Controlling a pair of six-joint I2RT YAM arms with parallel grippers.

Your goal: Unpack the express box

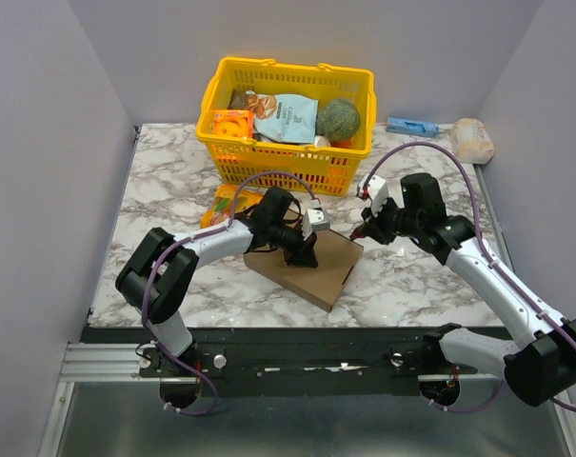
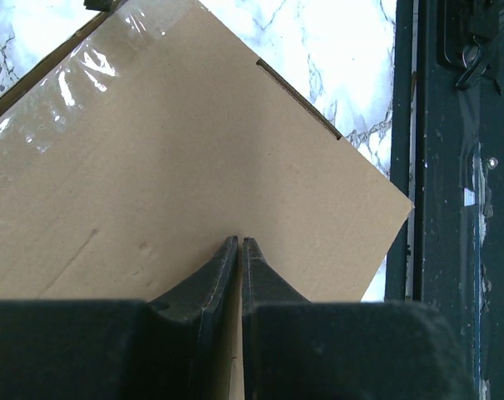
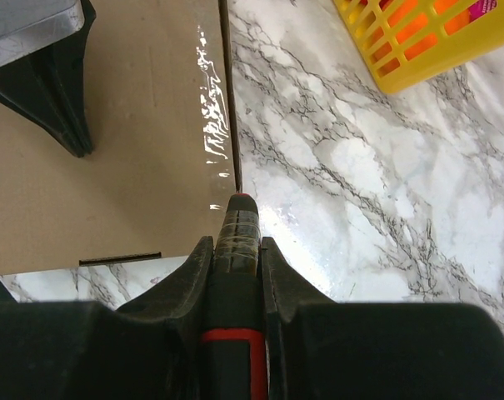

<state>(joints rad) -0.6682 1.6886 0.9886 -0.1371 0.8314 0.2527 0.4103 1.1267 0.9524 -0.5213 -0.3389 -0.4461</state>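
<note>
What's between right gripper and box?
A red-banded black tool the right gripper holds, tip at the taped edge of the express box; right wrist view.

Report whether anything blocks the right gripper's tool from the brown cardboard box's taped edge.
Nothing visible does. The black red-banded tool in the right gripper has its tip at the taped edge of the flat brown cardboard box. The left gripper sits shut over the lid, clear of that edge.

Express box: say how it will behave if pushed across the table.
Express box is flat and low, so it should slide, not tip. The glossy marble table may let it skid. Its cardboard probably stays stiff.
</note>
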